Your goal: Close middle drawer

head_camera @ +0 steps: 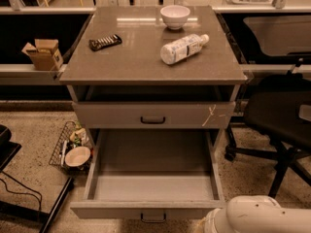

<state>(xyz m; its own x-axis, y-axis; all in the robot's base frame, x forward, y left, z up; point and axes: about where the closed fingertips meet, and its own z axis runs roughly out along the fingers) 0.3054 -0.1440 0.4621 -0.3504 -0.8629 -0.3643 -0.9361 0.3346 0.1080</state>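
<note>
The middle drawer stands pulled fully out of the cabinet, so nothing of the closing is done; only the robot's white arm shows, front-right of the cabinet, with the gripper out of view and its jaws impossible to judge.

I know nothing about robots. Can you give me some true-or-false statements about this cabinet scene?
The middle drawer is pulled open and empty. True.
The bottle stands upright on the cabinet top. False: it lies on its side.
A white bowl sits on the cabinet top. True.
The gripper holds the drawer's handle. False: the gripper is out of view; only the white arm shows, lower right.
The top drawer is open. False: it is shut.
</note>
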